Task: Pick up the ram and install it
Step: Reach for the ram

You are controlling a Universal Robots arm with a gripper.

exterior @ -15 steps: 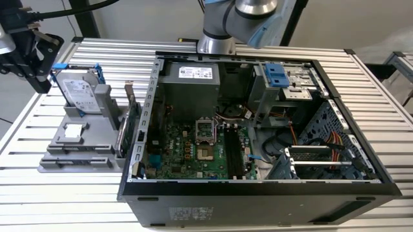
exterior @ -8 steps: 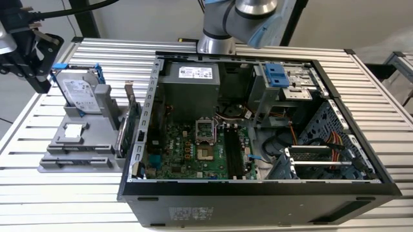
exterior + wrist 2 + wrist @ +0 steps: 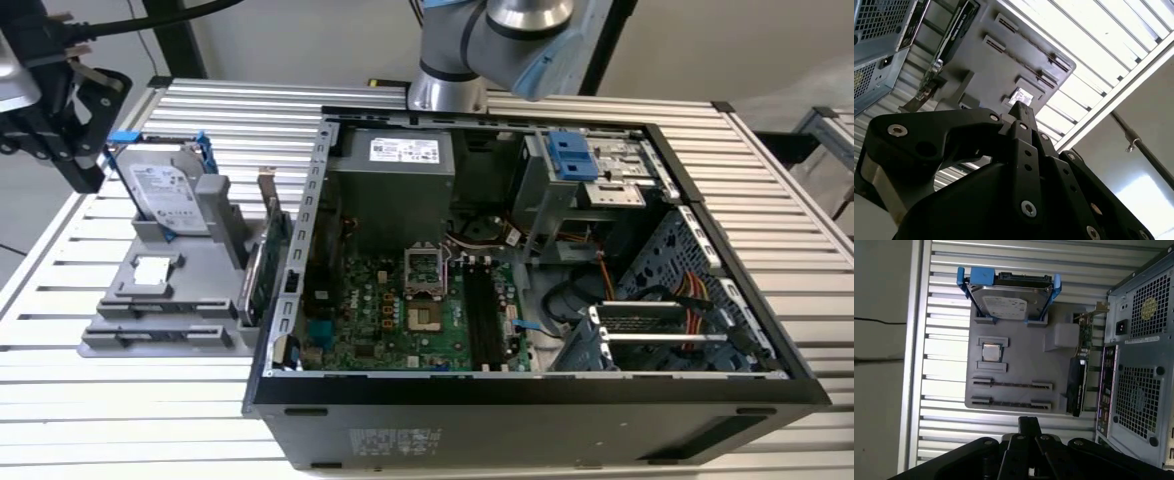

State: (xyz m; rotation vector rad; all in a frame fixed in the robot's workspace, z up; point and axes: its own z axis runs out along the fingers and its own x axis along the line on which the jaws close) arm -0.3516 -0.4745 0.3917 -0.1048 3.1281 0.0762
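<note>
gripper [image 3: 1029, 423] hangs above the grey parts tray [image 3: 1019, 357], fingers pressed together on nothing. the tray's two long slots [image 3: 1011, 385] each hold a thin ram stick, so i reckon the ram's not yet seated in the motherboard slots [image 3: 483, 318], though i can't tell for sure.

An open computer case [image 3: 534, 420] lies on the slatted metal worktop [image 3: 120, 420], its green motherboard [image 3: 367, 320] and grey power supply [image 3: 394, 190] exposed. Beside it, toward the exterior view's left, a grey holder tray [image 3: 134, 340] carries an upright hard drive [image 3: 167, 195] in a blue frame, a processor chip [image 3: 154, 268] and a bracketed green card [image 3: 274, 265] standing on edge
</note>
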